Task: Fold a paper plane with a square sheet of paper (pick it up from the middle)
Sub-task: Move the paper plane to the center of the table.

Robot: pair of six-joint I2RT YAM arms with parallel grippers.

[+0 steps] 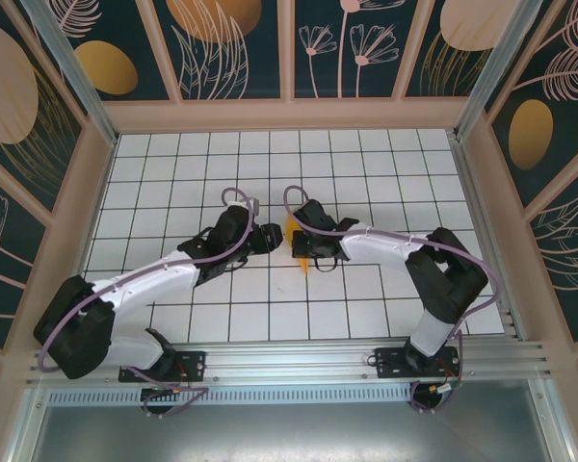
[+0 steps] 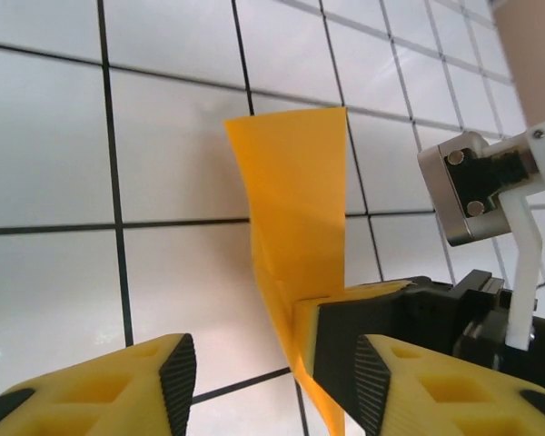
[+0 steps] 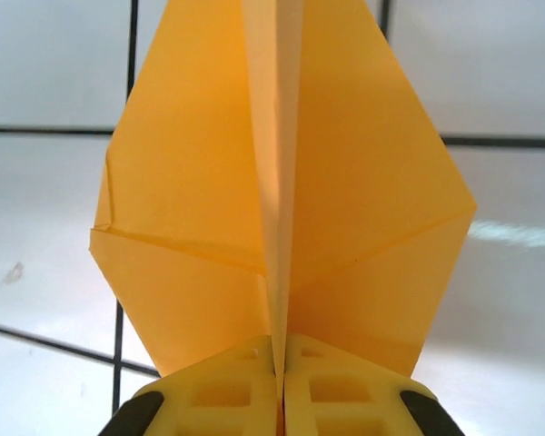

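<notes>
Bright-orange creased paper plane (image 3: 282, 200) is clamped on its centre fold, bottom of frame, by the right pincer (image 3: 280, 372), seemingly to keep it upright; the left pincer (image 2: 268, 377) is parted beside it, gripping nothing.

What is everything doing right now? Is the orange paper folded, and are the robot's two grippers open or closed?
orange paper: folded, with a sharp middle crease and flaps spread to both sides, pinched at that crease.
right gripper: shut on the orange paper.
left gripper: open, jaws apart, not squeezing the orange paper.
</notes>
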